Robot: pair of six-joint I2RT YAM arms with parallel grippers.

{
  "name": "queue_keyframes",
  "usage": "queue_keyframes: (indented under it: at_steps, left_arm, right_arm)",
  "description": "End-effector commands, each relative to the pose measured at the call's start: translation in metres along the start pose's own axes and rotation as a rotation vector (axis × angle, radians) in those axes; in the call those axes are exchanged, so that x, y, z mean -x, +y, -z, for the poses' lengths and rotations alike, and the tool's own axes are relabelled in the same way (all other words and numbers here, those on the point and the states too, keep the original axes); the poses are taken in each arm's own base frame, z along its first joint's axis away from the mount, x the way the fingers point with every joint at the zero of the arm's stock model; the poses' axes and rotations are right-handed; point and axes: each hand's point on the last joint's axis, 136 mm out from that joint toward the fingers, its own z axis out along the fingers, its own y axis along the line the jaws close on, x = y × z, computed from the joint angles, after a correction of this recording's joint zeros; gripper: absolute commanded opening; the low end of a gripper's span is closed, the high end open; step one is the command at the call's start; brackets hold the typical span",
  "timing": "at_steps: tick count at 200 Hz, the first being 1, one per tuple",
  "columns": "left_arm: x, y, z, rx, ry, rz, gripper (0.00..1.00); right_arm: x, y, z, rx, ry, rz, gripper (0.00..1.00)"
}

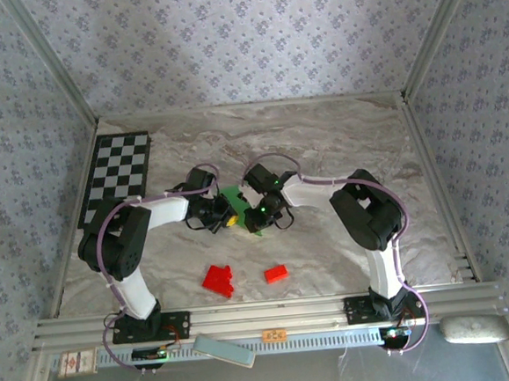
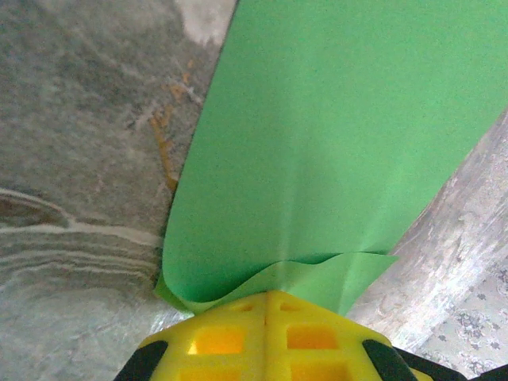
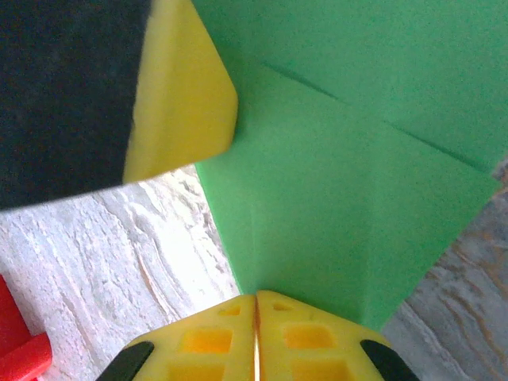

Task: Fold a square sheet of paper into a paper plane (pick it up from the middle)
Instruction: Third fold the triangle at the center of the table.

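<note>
The square sheet of paper (image 1: 234,199) is bright green, folded into layers and held by my left gripper over the middle of the table. My left gripper (image 2: 267,294) is shut on one edge of the paper (image 2: 333,135), where a lower layer curls out. My right gripper (image 3: 255,295) is part open at a pointed, creased corner of the paper (image 3: 349,198). The left gripper's yellow finger (image 3: 182,87) shows close by at the top left of the right wrist view. In the top view the left gripper (image 1: 223,216) and right gripper (image 1: 258,213) nearly meet. Whether the folds make a paper plane's dart shape I cannot tell.
Two small red blocks (image 1: 217,280) (image 1: 276,274) lie on the marble table (image 1: 339,140) in front of the grippers; one red block (image 3: 20,353) shows at the lower left of the right wrist view. A checkered board (image 1: 117,175) lies at the far left. Patterned walls enclose the table.
</note>
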Motion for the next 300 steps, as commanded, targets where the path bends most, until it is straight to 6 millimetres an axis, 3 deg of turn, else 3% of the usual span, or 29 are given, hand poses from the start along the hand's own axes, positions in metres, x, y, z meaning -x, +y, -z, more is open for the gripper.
queue_keyframes:
  at_steps: [1,14,21,129,189,226,229,237,277,300]
  left_arm:
    - [0.003,0.087,-0.014,0.297,-0.037,0.099,0.00]
    - [0.004,0.087,-0.015,0.297,-0.037,0.100,0.00]
    - [0.004,0.087,-0.015,0.297,-0.037,0.097,0.00]
    - [0.004,0.083,-0.014,0.285,-0.034,0.092,0.00]
    - [0.006,0.067,-0.013,0.242,-0.039,0.068,0.00]
    - [0.004,0.060,-0.015,0.221,-0.029,0.058,0.00]
    - [0.004,0.059,-0.015,0.220,-0.027,0.057,0.00]
    - [0.004,0.058,-0.015,0.215,-0.029,0.055,0.00]
    - [0.005,0.047,-0.011,0.184,-0.036,0.040,0.00]
    - [0.007,0.028,-0.006,0.116,-0.045,0.007,0.01]
  right_arm:
    - [-0.040,-0.011,0.005,-0.036,0.131,-0.043,0.11]
    - [-0.039,-0.011,0.007,-0.035,0.126,-0.043,0.11]
    - [-0.052,-0.017,0.004,-0.044,0.155,-0.059,0.11]
    - [-0.072,-0.021,0.013,-0.062,0.177,-0.076,0.11]
    - [-0.005,0.011,0.050,0.013,-0.092,-0.015,0.11]
    - [-0.003,0.007,0.031,0.000,-0.052,-0.028,0.11]
    - [0.007,0.011,0.034,0.006,-0.072,-0.018,0.11]
    - [0.009,0.011,0.031,0.001,-0.065,-0.018,0.10]
    - [0.002,0.000,0.012,-0.035,-0.014,-0.037,0.08]
    - [-0.008,-0.009,0.001,-0.057,0.028,-0.056,0.07]
